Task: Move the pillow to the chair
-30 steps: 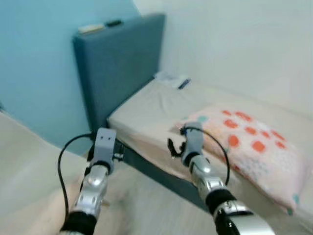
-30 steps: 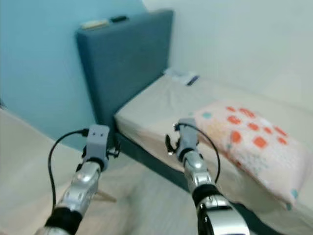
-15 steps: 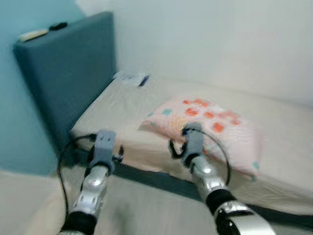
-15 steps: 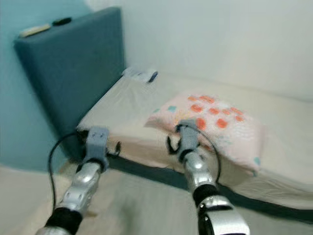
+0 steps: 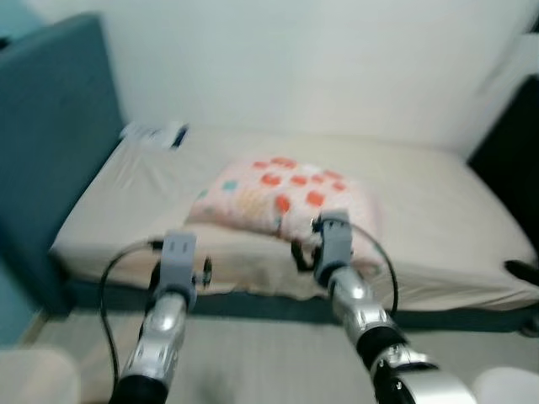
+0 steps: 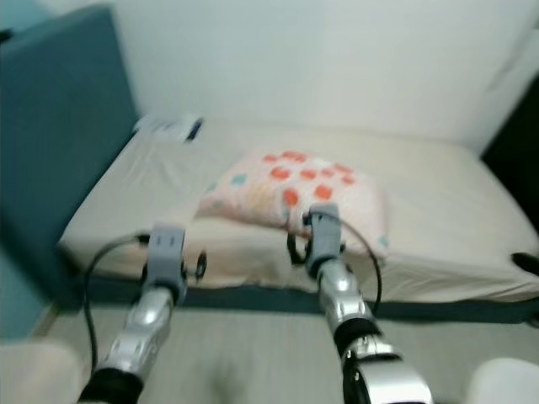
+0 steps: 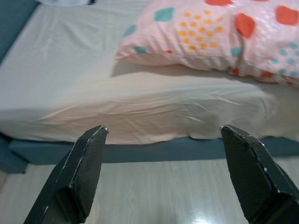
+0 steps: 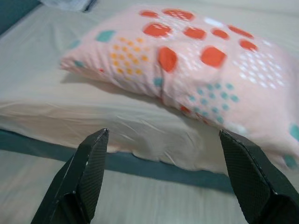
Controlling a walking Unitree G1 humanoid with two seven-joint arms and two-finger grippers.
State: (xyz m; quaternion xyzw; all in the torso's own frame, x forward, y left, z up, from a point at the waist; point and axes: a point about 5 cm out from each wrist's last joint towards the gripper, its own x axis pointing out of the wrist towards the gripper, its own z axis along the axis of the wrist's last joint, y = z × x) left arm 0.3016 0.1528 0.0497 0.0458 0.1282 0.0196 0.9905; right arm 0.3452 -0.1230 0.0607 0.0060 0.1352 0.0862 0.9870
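A pink pillow (image 5: pixel 282 195) with orange and teal spots lies on the bed's beige sheet (image 5: pixel 421 202), near the front edge. I hold both arms forward over the floor in front of the bed. My left gripper (image 7: pixel 162 131) is open and empty, facing the mattress edge just left of the pillow. My right gripper (image 8: pixel 161 134) is also open and empty, pointed at the pillow's near side and a short way from it. Neither gripper touches the pillow.
A teal headboard (image 5: pixel 46 143) stands at the left end of the bed. A small white and blue item (image 5: pixel 156 133) lies on the sheet near it. Something dark (image 5: pixel 509 147) stands at the far right. Light wood floor (image 5: pixel 253 353) runs along the bed.
The whole picture has swung, so the camera turned right: the headboard slid left and the pillow now sits straight ahead. Both grippers keep their pose, open.
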